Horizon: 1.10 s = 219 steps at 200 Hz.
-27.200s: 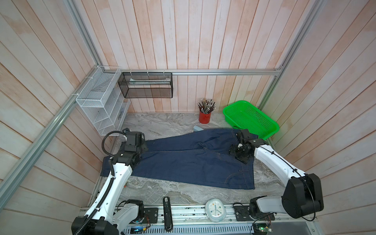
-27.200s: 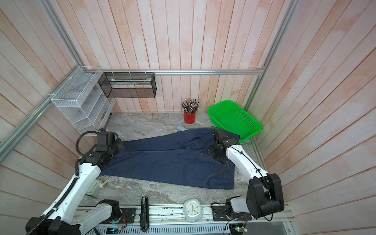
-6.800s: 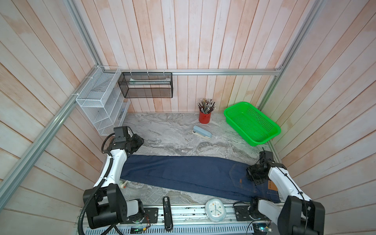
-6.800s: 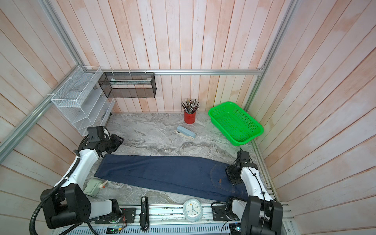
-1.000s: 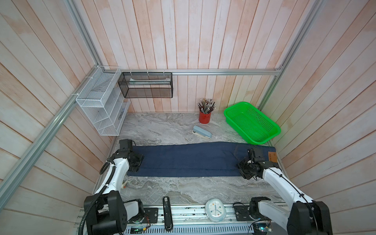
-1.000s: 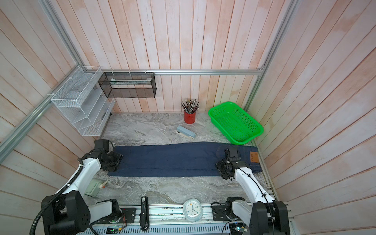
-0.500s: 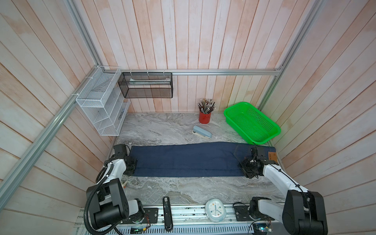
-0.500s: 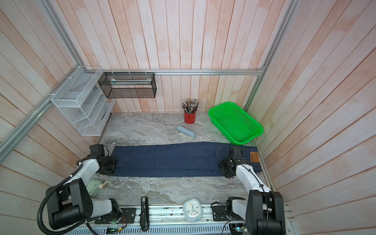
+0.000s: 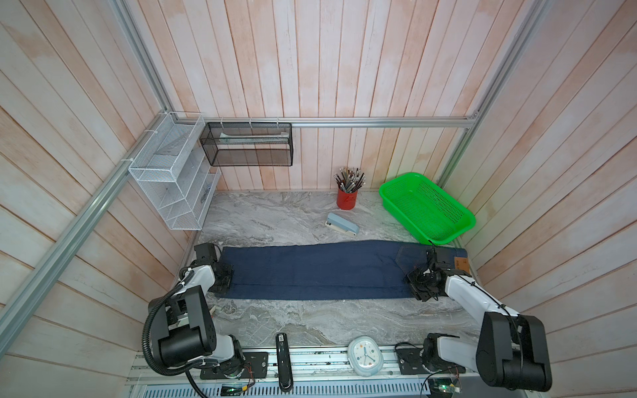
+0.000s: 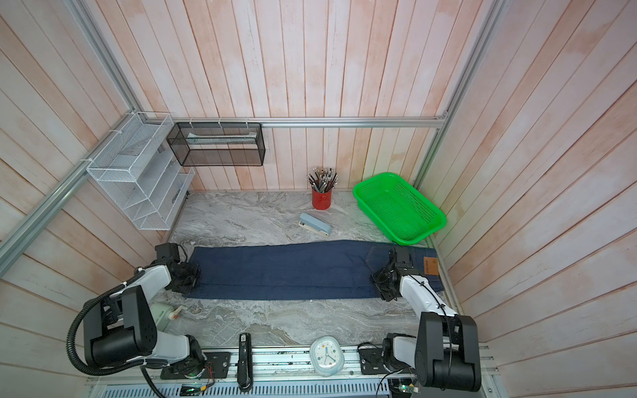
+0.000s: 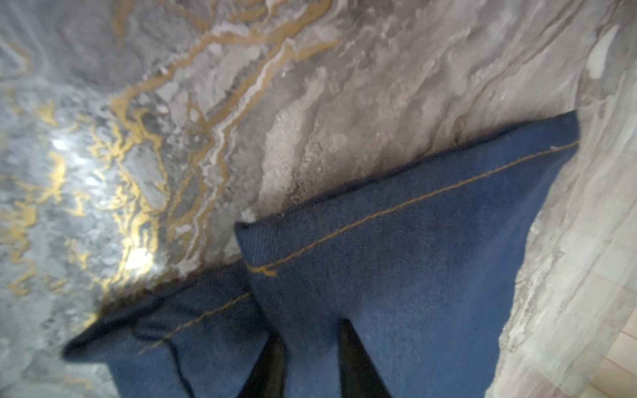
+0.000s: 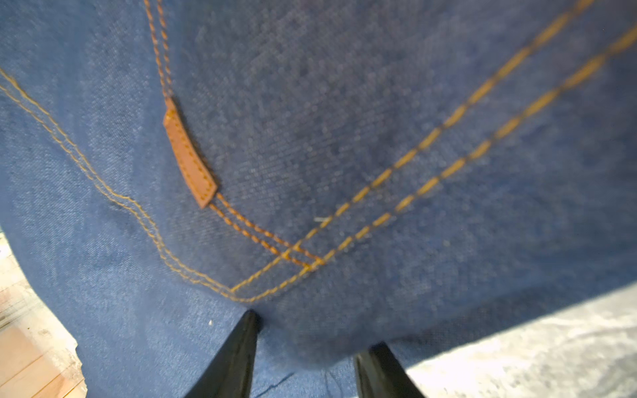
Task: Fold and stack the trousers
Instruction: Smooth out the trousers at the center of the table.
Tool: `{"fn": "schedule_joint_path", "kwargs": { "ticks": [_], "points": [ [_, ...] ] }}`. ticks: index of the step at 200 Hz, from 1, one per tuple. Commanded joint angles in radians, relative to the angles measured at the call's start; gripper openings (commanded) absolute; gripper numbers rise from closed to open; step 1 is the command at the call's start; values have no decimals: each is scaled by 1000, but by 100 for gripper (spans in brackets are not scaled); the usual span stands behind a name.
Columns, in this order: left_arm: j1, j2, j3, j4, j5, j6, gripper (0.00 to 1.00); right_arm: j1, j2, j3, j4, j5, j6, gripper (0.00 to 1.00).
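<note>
Near rail: white clock [image 9: 365, 356] lying face up, and a black bar-shaped device [image 9: 283, 358] left of it. Marble table [image 9: 310, 320] bare between the rail and the cloth, except for a pale green object with an orange tip at the left.

Mid table: the trousers [image 9: 310, 272] lie flat in a long narrow band running left to right and spanning nearly the whole width. They look folded lengthwise, with a seam line running along the near part. Hems are at the left and the waist at the right, with the brown waistband patch [image 9: 460, 264] close to the right wall. Same layout in both top views [image 10: 282, 268].

Left gripper [image 9: 225, 275] is low at the hem end. The left wrist view shows its fingers [image 11: 355, 358] close together with a layer of denim between them, closing but not yet gripping the trousers. The tan hem stitching [image 11: 413, 200] runs just ahead.

Right gripper [image 9: 413, 281] is low at the near edge of the waist end. The right wrist view shows its fingers [image 12: 238, 355] set wider, astride a thick bulge of denim, not yet clamped. A small brown tab [image 12: 189, 158] sits on the pocket seam ahead.

Farther back: a blue-grey stapler [image 9: 341, 224] lies just beyond the trousers' far edge. The green basket [image 9: 448, 237] is at far right, its near corner right at the waist. A red pencil cup [image 9: 346, 199] stands by the back wall. A white wire rack [image 9: 165, 193] and a black mesh shelf [image 9: 248, 144] are mounted at far left.
</note>
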Motion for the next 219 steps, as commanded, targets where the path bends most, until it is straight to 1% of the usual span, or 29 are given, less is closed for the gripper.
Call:
{"fn": "schedule_joint_path", "kwargs": {
  "ticks": [1, 41, 70, 94, 123, 142, 175, 183, 219],
  "points": [
    [5, 7, 16, 24, -12, 9, 14, -7, 22, 17, 10, -3, -18, 47],
    [5, -3, 10, 50, -12, 2, 0, -12, 25, 16, 12, -13, -12, 46],
    [5, -32, 20, 44, -9, 3, 0, -20, -2, 5, 21, -37, 10, 47],
    [5, -64, 34, 26, -7, 6, 0, -32, -42, -9, 11, -47, 41, 50],
    [7, -67, 52, 17, 15, 12, 0, -54, -55, -31, 10, -61, 56, 51],
    [7, -61, 50, 23, 33, 12, 0, -67, -40, -44, 49, -80, 63, 47],
    [7, -58, 62, 19, 45, 20, 0, -69, 6, -27, 77, -119, 54, 33],
    [8, -61, 64, 18, 45, 21, 0, -68, 3, -25, 79, -119, 59, 29],
    [11, -76, 81, -1, 39, 30, 0, -70, -36, -3, 54, -96, 67, 20]
  ]
}}
